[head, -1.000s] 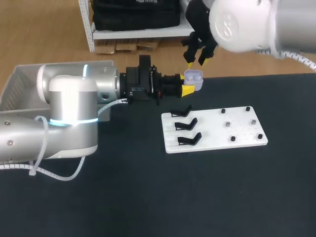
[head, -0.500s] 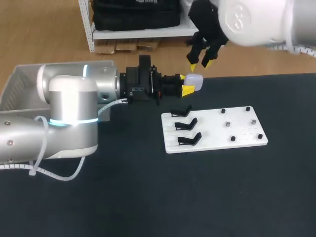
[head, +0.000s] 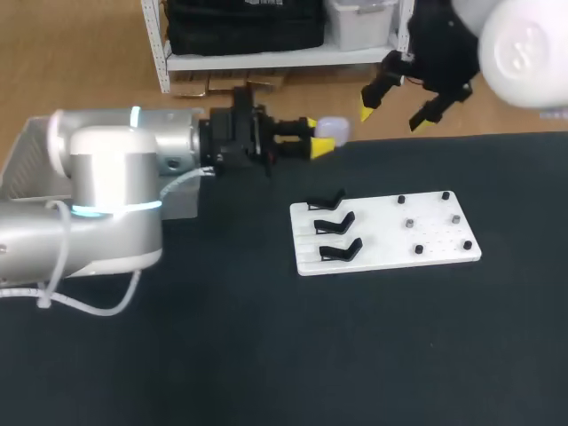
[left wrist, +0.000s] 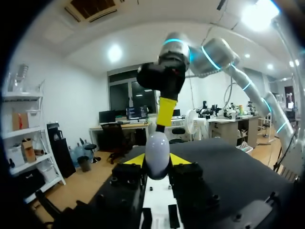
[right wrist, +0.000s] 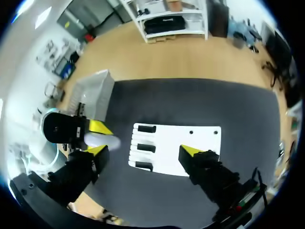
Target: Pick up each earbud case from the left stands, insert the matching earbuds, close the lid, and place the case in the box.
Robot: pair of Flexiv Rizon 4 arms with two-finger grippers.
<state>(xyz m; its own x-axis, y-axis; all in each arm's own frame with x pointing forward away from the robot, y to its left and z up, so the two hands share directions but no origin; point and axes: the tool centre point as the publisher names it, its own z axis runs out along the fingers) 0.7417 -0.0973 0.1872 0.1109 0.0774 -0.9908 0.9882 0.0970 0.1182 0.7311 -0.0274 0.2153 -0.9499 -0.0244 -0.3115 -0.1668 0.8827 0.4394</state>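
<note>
You have bright, even overhead light in the head view. The dark matte surface point(head: 266, 355) reflects little, while the right arm point(head: 524, 44) shell glares near-white. In the left wrist view, ceiling lamps point(left wrist: 259, 14) flare, and the pale earbud case point(left wrist: 157, 155) between the left fingers point(left wrist: 135, 159) is soft and close to the lens. In both wrist views, straight edges bow near the rim.

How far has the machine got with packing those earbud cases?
Not done yet: all three black stands on the white board are empty, and the pale lilac earbud case looks closed. In hand: the left claw grips that case at the far edge of the black table. Left: setting it in the pale box, whose inside is hidden. The right claw hangs open, empty.
</note>
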